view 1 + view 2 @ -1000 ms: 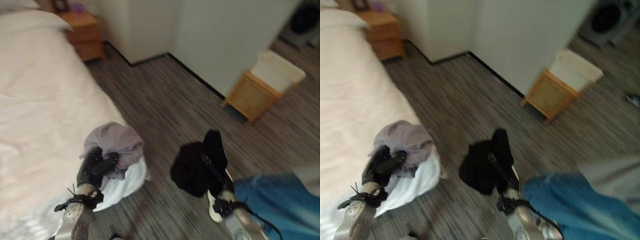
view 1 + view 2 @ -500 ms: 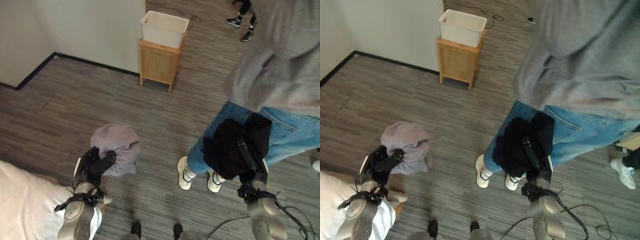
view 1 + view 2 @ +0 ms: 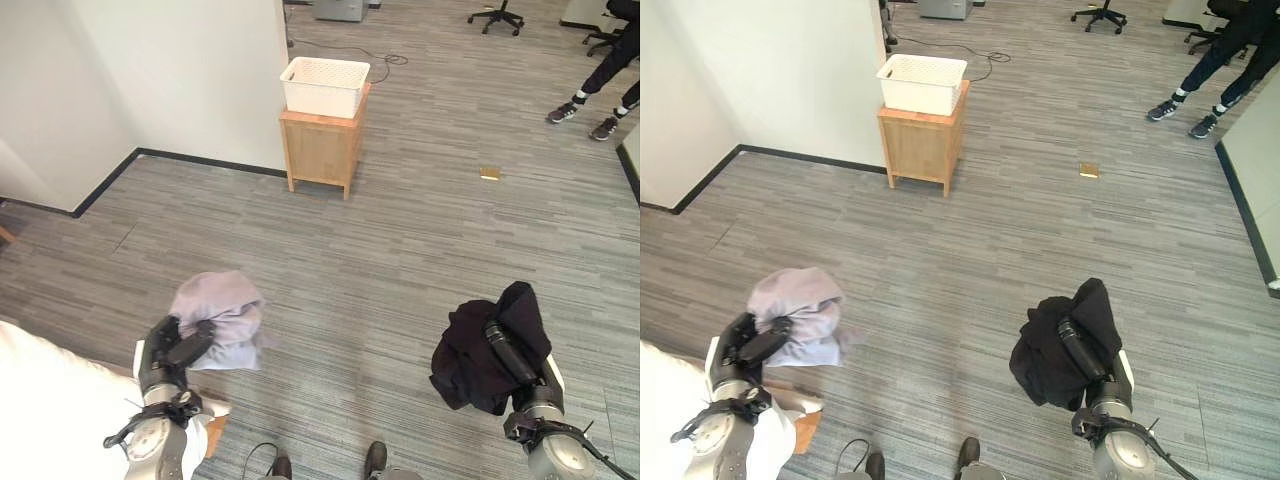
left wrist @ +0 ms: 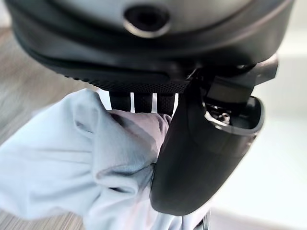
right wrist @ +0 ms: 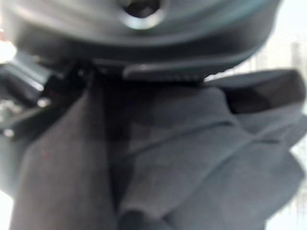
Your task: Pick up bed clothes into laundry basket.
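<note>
Lilac crumpled cloth garment (image 3: pixel 222 312) bunched in our left hand (image 3: pixel 168 350), fingers curled round it; black cloth garment (image 3: pixel 487 350) clenched in our right hand (image 3: pixel 1092 362). Both soft, light, droopy; we judge bunched-middle grips best. White slatted laundry basket (image 3: pixel 324 86) well ahead on wooden stand (image 3: pixel 320 148).

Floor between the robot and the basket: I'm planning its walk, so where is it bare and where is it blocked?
Bare floor runs from the hands to the wooden stand bearing the white basket. The wall closes the stand's left side. A small tan object lies to the right. The left hand holds lilac cloth, the right hand black cloth.
</note>
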